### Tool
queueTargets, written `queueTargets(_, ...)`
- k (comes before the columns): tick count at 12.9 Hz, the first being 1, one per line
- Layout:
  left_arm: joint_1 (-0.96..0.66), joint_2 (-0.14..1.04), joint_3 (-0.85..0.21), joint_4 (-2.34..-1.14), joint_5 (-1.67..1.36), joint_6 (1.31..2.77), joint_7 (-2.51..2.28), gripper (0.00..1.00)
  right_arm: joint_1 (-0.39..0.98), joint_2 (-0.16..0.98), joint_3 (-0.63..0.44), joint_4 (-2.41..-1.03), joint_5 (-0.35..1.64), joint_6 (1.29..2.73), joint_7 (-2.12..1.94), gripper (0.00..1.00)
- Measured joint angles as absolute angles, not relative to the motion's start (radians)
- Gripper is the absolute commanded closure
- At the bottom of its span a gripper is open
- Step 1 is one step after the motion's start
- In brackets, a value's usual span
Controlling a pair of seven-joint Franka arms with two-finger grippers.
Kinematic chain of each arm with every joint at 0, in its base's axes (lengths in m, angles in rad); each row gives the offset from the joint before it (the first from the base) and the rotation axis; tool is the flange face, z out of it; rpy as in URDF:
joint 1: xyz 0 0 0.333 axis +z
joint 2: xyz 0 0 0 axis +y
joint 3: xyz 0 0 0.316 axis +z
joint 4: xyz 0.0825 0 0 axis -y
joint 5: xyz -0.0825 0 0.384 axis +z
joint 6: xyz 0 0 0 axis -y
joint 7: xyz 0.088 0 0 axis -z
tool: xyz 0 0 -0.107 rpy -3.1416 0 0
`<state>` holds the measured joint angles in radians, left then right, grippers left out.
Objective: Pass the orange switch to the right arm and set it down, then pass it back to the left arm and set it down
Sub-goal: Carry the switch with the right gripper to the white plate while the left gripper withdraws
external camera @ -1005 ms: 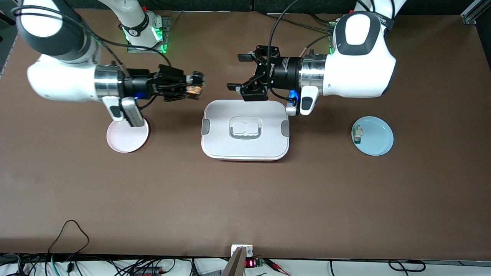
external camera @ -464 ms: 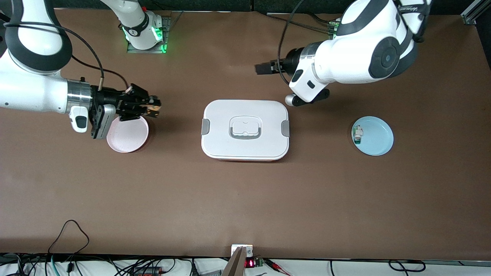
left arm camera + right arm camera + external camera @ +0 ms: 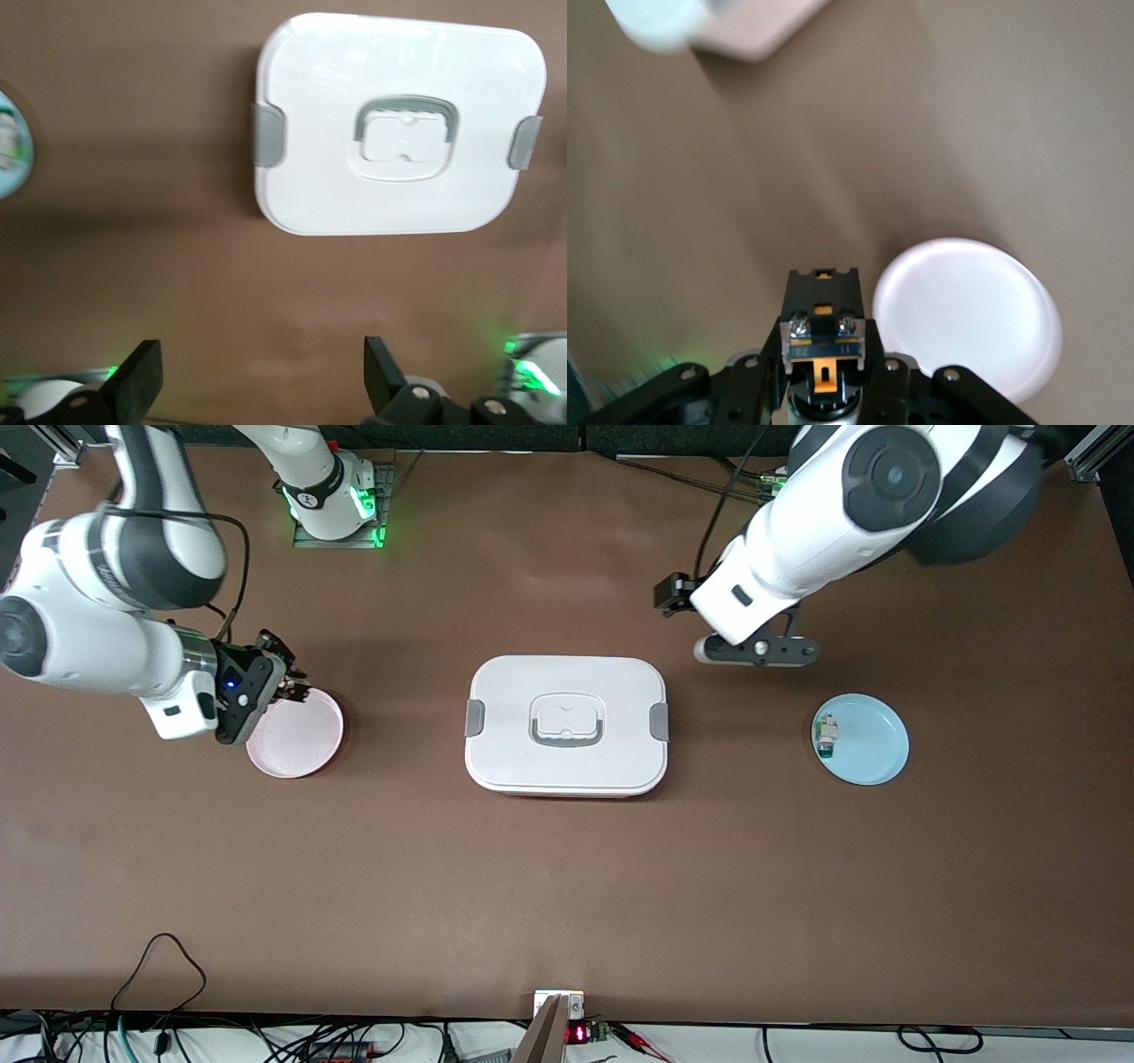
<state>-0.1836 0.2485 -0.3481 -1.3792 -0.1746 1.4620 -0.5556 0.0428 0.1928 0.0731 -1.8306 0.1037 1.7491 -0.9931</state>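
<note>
My right gripper point(image 3: 288, 685) is shut on the orange switch point(image 3: 822, 329), a small black block with orange tabs. It hangs over the rim of the pink plate point(image 3: 299, 742), on the side toward the robot bases. The plate also shows in the right wrist view point(image 3: 967, 320). The white box point(image 3: 514, 731) with grey clips sits closed at mid-table, apart from both grippers. My left gripper point(image 3: 261, 390) is wide open and empty, over bare table between the box and the left arm's base. In the front view the left arm point(image 3: 780, 558) mostly hides it.
A blue plate point(image 3: 873, 748) holding a small white-and-green component point(image 3: 826, 737) lies toward the left arm's end. The box shows whole in the left wrist view point(image 3: 337, 177). Cables and electronics run along the table's near edge.
My right gripper carried the switch away from the box, toward the right arm's end, down to the pink plate. My left arm pulled away from the box, swinging toward the blue plate.
</note>
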Motion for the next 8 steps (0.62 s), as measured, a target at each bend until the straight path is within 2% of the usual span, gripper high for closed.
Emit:
queueTargets(3, -0.139, 0.221, -0.34, -1.379, -0.106, 1.422, -0.522, 0.0, 0.041, 0.225, 0.074, -1.84, -0.079, 1.815, -1.125, 0.82)
queueTargets(8, -0.073, 0.193, -0.335, -1.379, -0.088, 1.408, -0.519, 0.0, 0.034, 0.253, 0.074, -1.97, -0.164, 2.034, -1.197, 0.82)
